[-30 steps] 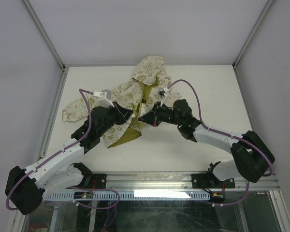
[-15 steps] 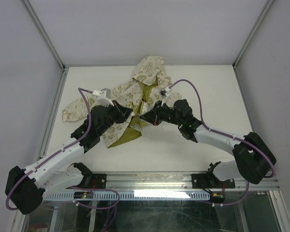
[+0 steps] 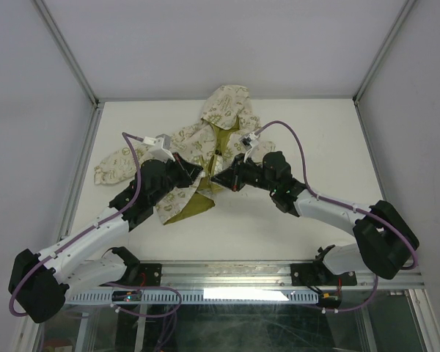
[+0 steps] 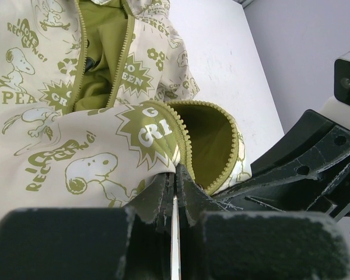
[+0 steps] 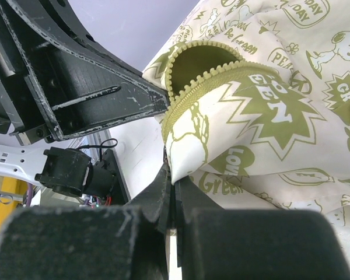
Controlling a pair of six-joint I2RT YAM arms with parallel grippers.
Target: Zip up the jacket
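The cream jacket (image 3: 205, 136) with olive prints lies open at the table's far middle, hood (image 3: 227, 103) away from me, olive lining showing at the front. My left gripper (image 3: 198, 171) is shut on the jacket's lower front edge by the olive zipper teeth (image 4: 184, 137); the jaws pinch the fabric (image 4: 176, 172). My right gripper (image 3: 215, 179) is shut on the opposite lower front edge (image 5: 172, 175), fingertip to fingertip with the left one. The two zipper ends curl together into a loop (image 5: 204, 64) between the grippers. The zipper slider is not visible.
The jacket's left sleeve (image 3: 114, 165) stretches toward the left table edge (image 3: 88, 158). White enclosure walls and metal posts (image 3: 70, 51) bound the table. The left gripper's black body (image 5: 76, 87) fills the upper left of the right wrist view.
The left arm has stayed in place near the right gripper. Both grippers stay shut on the jacket's lower front edges.
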